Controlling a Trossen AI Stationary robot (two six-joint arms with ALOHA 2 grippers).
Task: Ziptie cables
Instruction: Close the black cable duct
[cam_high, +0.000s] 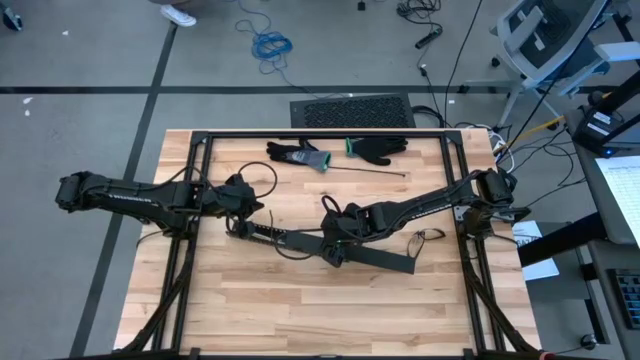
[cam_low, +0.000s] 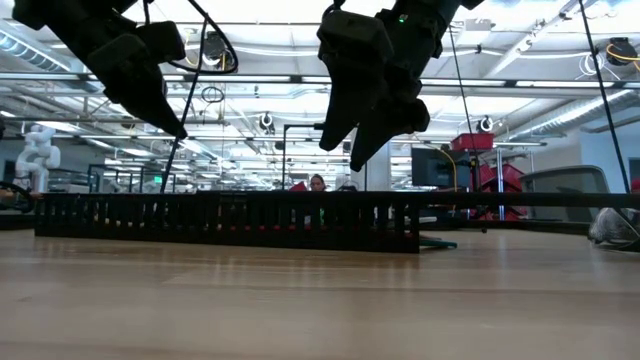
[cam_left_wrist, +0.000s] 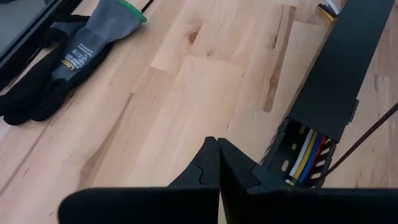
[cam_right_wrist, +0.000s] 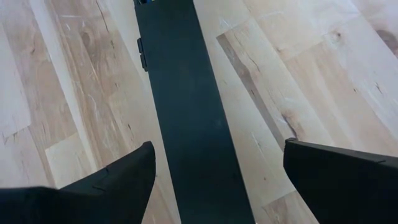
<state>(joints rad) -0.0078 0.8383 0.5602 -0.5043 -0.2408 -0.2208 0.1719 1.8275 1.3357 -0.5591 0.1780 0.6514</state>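
The cables, thin yellow, white, blue and red wires, show clearly only in the left wrist view. They lie inside the open end of a long black slotted duct that lies slantwise on the table. My left gripper hangs shut just beside that end, above the wood, with nothing between its fingers. My right gripper stands open over the duct's covered middle. One finger is on either side of the black cover. In the low view it hangs clear above the duct.
Two dark work gloves lie near the table's far edge; one also shows in the left wrist view. A thin black strip lies just in front of them. A small black loop lies right of the duct. Bare wood fills the near half.
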